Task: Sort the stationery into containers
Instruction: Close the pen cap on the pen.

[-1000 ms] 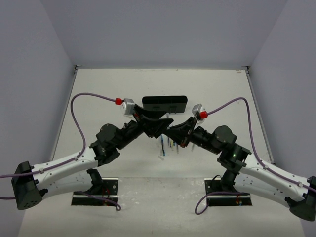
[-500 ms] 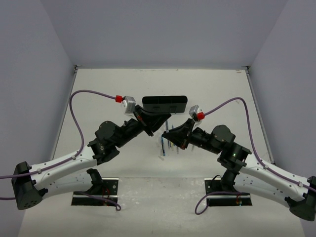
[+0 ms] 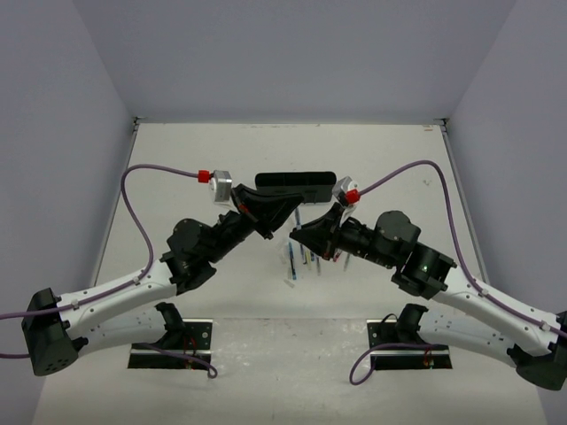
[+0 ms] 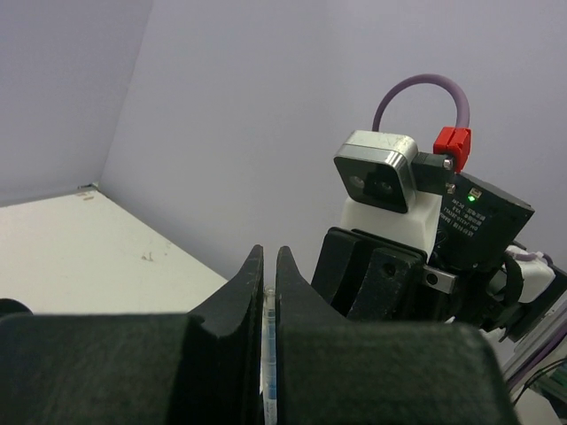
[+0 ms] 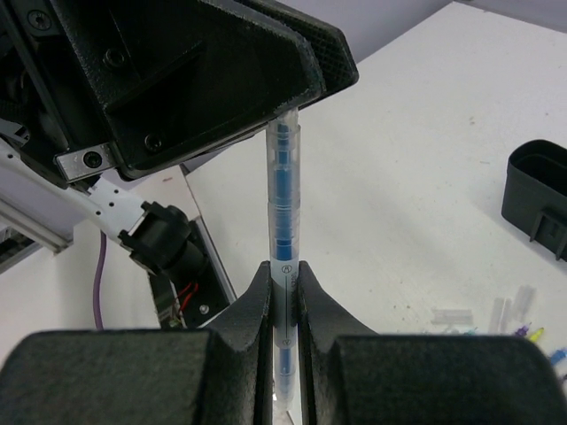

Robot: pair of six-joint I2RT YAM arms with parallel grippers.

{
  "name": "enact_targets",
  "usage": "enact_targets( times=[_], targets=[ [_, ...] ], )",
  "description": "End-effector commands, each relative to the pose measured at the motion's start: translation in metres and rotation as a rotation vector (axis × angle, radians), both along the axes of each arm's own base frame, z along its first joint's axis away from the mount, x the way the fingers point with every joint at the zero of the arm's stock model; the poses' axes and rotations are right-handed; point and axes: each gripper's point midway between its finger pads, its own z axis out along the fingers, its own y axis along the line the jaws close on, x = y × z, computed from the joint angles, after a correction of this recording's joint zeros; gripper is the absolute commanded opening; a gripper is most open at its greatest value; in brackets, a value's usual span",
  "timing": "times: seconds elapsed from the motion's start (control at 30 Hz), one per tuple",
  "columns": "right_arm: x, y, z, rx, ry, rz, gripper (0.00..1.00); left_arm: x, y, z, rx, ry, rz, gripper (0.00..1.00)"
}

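1. The pen (image 5: 283, 204), a clear barrel over a blue refill, is held off the table between both arms, just short of the tray (image 3: 295, 181).
2. The right gripper (image 5: 283, 270) is clamped on the lower barrel. The left gripper (image 4: 269, 257) is closed on the other end.
3. Judged light, stiff and smooth, so it is likely to slip or pivot. Best held mid-barrel, across its width.
4. The top view hides part of the pen, so I cannot tell which grip bears the load.

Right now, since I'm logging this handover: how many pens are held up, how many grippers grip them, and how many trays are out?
Held-up blue pen: 1
Grippers shut on it, left gripper and right gripper: 2
Black tray: 1
Total: 4
Loose pens on the table: too small to count.
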Motion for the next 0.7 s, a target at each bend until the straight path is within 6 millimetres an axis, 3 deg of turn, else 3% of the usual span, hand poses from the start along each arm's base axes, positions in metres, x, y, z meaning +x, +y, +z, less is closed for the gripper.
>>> enact_targets(
  times=[0.0, 0.17, 0.33, 0.53, 0.6, 0.67],
  targets=[
    [0.022, -0.016, 0.113, 0.230, -0.194, -0.123, 0.00, -0.016, -0.020, -0.079, 0.172, 0.125, -0.117, 0.00],
    [0.028, -0.024, 0.141, 0.279, -0.207, -0.144, 0.00, -0.022, -0.017, -0.096, 0.186, 0.153, -0.120, 0.00],
    [0.035, -0.018, 0.139, 0.283, -0.188, -0.128, 0.00, -0.025, -0.016, -0.107, 0.198, 0.167, -0.124, 0.00],
    [0.034, -0.011, 0.116, 0.233, -0.212, -0.088, 0.00, -0.018, -0.009, -0.100, 0.196, 0.173, -0.073, 0.00],
    [0.029, -0.006, 0.092, 0.171, -0.197, -0.043, 0.00, -0.010, -0.004, -0.089, 0.226, 0.180, -0.017, 0.00],
    [0.022, -0.003, 0.076, 0.136, -0.188, 0.004, 0.00, -0.004, -0.001, -0.082, 0.256, 0.168, 0.019, 0.14]
  ],
)
